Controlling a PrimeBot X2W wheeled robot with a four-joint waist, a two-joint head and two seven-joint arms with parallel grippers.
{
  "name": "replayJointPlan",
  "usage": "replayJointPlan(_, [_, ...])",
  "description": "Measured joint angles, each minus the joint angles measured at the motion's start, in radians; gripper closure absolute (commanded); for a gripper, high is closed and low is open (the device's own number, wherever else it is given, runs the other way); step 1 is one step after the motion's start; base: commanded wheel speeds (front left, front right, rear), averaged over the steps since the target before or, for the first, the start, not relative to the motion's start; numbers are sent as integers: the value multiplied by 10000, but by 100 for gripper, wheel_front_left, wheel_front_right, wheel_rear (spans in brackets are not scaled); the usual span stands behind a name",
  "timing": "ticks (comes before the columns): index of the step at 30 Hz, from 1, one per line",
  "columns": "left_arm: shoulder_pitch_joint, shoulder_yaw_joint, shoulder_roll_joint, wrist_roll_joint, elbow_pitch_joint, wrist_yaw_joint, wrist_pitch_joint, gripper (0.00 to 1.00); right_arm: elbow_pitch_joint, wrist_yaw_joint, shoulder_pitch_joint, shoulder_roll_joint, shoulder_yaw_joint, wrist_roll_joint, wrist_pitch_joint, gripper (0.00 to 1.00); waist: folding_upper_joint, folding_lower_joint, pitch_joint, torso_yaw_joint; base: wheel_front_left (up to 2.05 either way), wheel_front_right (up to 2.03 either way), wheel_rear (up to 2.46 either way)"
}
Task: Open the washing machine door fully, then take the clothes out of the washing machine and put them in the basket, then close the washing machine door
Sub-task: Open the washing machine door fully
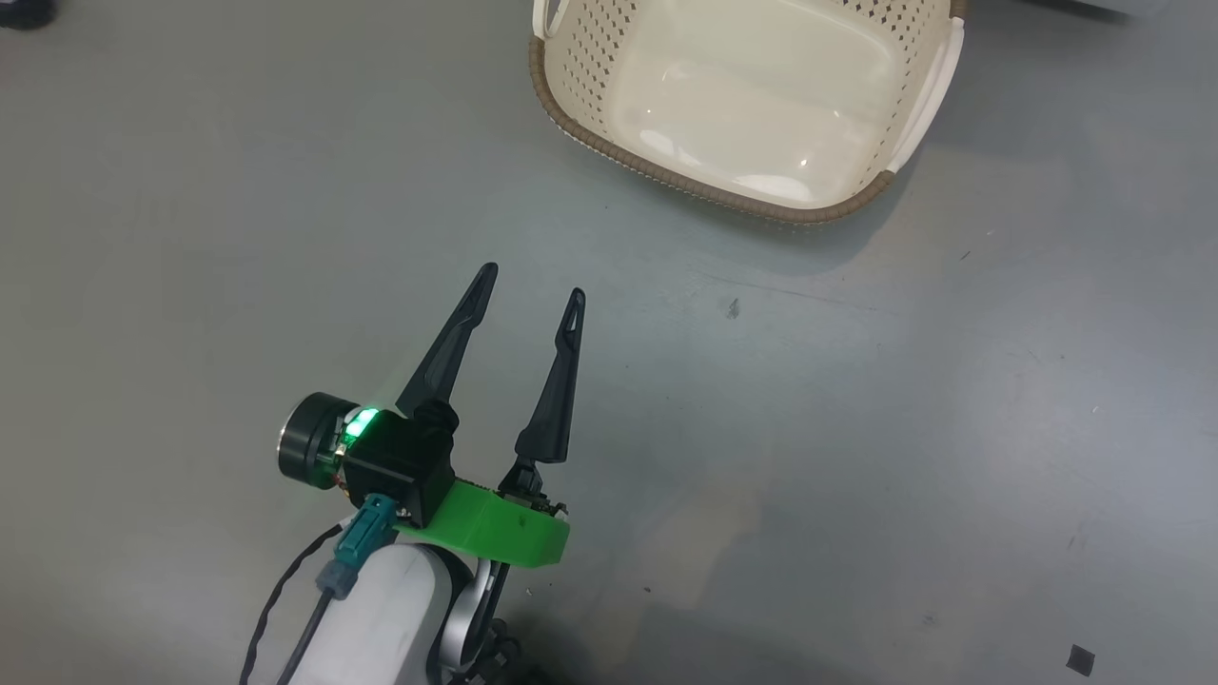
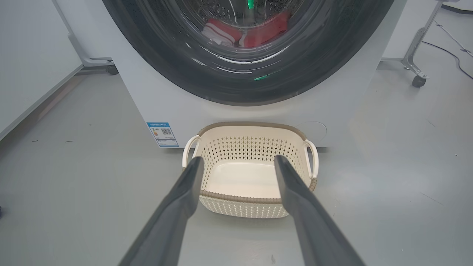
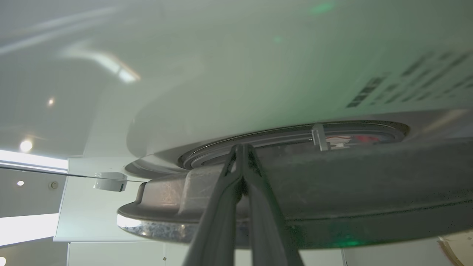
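Observation:
The cream basket (image 1: 666,181) stands empty on the grey floor, in front of the white washing machine (image 2: 155,99). My left gripper (image 1: 532,283) hovers open above the floor, short of the basket (image 2: 240,198), with nothing between its fingers (image 2: 184,192). Red clothes (image 2: 264,33) with white stripes lie in the drum behind the glass of the washing machine door (image 2: 207,74). In the right wrist view the door (image 3: 351,184) stands slightly ajar from the machine's front (image 3: 240,74). My right gripper (image 3: 242,147) is shut, its tips in that gap behind the door's edge. A bit of red clothes (image 3: 364,139) shows through the gap.
A blue label (image 2: 162,134) sits at the washer's lower corner. Wheeled stand legs (image 2: 415,70) flank the machine on one side, and another leg (image 2: 96,62) and a white panel (image 2: 29,55) on the other. Open grey floor (image 1: 856,428) surrounds the basket.

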Motion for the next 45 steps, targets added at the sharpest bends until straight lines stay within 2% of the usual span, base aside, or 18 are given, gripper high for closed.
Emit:
replayJointPlan(24, [-22, -36, -2, 4, 15, 0, 0, 0, 1411, 4, -539, -259, 186, 56, 769, 100, 0, 0, -168, 16, 0, 0, 0])
replayJointPlan(45, [-15, 94, 0, 52, 297, 2, 0, 0, 1977, 2, 347, -184, 280, 59, 1229, 100, 0, -1, -1007, -117, 0, 0, 0])
